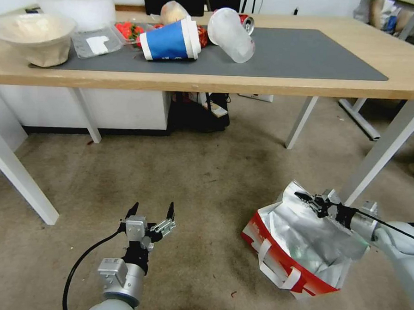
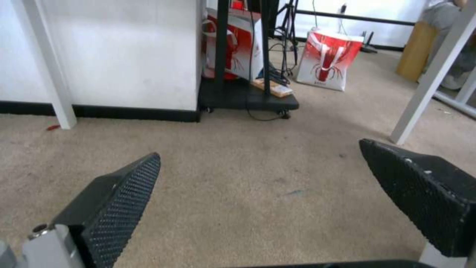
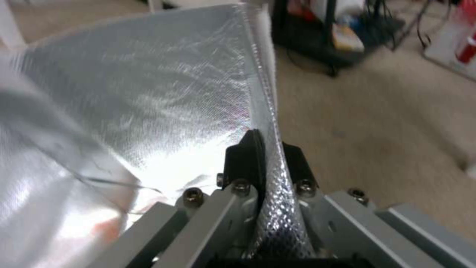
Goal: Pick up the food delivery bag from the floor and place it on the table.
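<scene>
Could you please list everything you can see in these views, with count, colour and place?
Food delivery bag: one, white and red with silver lining, on the floor beside a table leg.
Table: one, light wood, grey mat.
Bowls: two, white, at the table's left end.
Blue paper cup: one, lying on the mat.
Clear plastic cup: one, tipped over.
Red can: one, behind the clear cup.
Clear trays: two, one holding red fruit.
Left claw: open, above bare floor.
Right claw: shut on the bag's rim.
</scene>
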Available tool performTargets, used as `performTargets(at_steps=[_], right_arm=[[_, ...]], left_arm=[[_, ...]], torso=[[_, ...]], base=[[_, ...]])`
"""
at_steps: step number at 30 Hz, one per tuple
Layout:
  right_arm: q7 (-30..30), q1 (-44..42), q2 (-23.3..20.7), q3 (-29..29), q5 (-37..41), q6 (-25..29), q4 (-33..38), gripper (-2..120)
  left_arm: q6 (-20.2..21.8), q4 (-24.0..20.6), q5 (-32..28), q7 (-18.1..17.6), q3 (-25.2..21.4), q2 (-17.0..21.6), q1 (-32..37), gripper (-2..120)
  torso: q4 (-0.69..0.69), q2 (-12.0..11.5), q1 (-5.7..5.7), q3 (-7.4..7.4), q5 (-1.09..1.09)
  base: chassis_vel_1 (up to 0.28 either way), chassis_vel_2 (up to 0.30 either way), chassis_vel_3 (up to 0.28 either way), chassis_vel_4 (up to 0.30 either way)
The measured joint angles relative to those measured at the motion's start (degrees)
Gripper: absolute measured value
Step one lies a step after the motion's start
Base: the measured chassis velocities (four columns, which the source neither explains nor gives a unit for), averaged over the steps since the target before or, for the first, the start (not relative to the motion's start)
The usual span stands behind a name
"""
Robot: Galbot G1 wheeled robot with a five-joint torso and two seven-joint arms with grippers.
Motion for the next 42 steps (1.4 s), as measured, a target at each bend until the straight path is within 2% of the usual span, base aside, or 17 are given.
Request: performTargets(at_steps=[9, 16, 25, 32, 42], right_arm=[[-3.97, -5.65, -1.47, 3.26, 9.64, -1.56, 10.85, 0], [-9.14, -7.49, -1.19, 3.81, 17.59, -6.04, 18.55, 0], [-12.66, -8.40, -0.15, 3.60, 22.98, -10.37, 22.83, 0], [-18.26, -10.02, 1.11, 4.06, 26.80, -14.63, 25.66, 0], [-19.61, -11.59, 3.33, 4.10, 30.85, -17.07, 28.00, 0]], left_arm=[[0.81, -0.91, -1.19, -0.50, -0.73, 0.00, -0.18, 100], [1.25, -1.79, -2.20, -1.07, -1.90, 0.21, -0.17, 100], [1.28, -2.23, -3.14, -1.26, -2.63, 0.18, -0.13, 100], [1.29, -2.38, -4.06, -0.87, -3.22, 0.09, -0.27, 100], [0.72, -2.51, -3.96, -1.39, -3.51, -0.23, -0.32, 100]], torso=[[0.01, 0.01, 0.00, 0.00, -0.01], [0.01, 0.01, 0.00, 0.00, 0.00], [0.01, 0.01, 0.00, 0.00, -0.01], [0.00, 0.01, 0.00, 0.00, -0.01], [0.01, 0.01, 0.00, 0.00, 0.00]], base=[[0.000, 0.000, 0.000, 0.000], [0.000, 0.000, 0.000, 0.000], [0.000, 0.000, 0.000, 0.000], [0.000, 0.000, 0.000, 0.000], [0.000, 0.000, 0.000, 0.000]])
